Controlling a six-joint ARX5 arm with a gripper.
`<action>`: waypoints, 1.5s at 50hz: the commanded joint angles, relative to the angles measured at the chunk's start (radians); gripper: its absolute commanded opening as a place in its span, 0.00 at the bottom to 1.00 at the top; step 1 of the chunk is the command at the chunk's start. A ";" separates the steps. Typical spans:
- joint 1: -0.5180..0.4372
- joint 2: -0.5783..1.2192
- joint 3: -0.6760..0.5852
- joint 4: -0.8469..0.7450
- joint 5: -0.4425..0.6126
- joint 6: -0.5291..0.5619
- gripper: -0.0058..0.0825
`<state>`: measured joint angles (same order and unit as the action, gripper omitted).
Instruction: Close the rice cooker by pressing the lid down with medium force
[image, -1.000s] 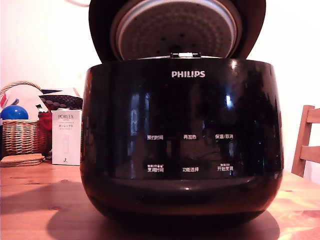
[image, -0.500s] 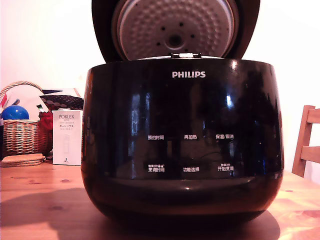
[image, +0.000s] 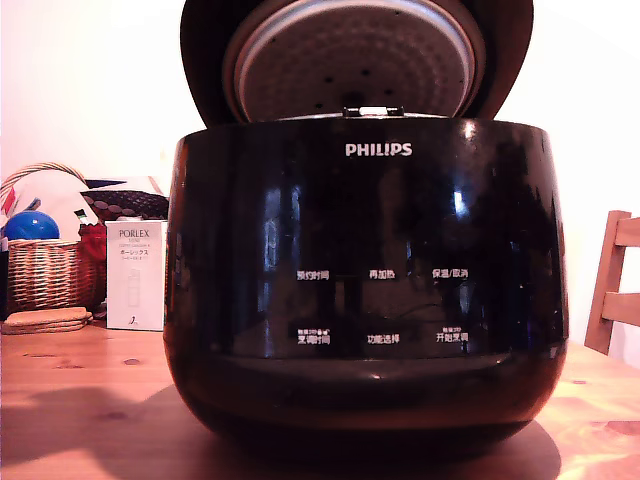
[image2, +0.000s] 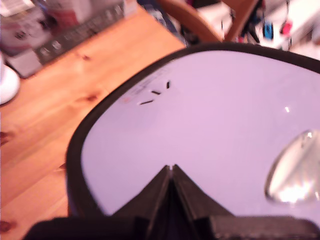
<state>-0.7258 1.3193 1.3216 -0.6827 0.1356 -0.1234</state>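
The rice cooker (image: 365, 300), glossy black with a white PHILIPS logo, fills the exterior view on a wooden table (image: 80, 400). Its lid (image: 355, 60) stands open behind the body and leans forward, showing the dimpled grey underside. In the wrist view the lid's shiny outer face (image2: 210, 125) reflects pale light. My gripper (image2: 171, 169) is shut with nothing between its fingers, and its tips rest against that outer face. The gripper is hidden behind the lid in the exterior view.
At the exterior view's left stand a wicker basket (image: 45, 270) with a blue ball, a white PORLEX box (image: 135, 275) and flat coasters (image: 45, 320). A wooden chair (image: 615, 280) is at the right edge. Boxes (image2: 65, 25) lie on the table beyond the lid.
The lid swung more upright half a second ago and has now tipped forward and down again, so its underside looks flatter. The cooker body has stayed put.
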 joint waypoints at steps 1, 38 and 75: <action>-0.003 0.000 -0.071 0.030 0.002 -0.017 0.04; -0.076 -0.039 -0.404 0.465 -0.023 -0.024 0.04; -0.161 -0.038 -0.694 0.681 -0.109 -0.010 0.04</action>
<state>-0.8730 1.2045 0.7521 0.0940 0.0235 -0.1272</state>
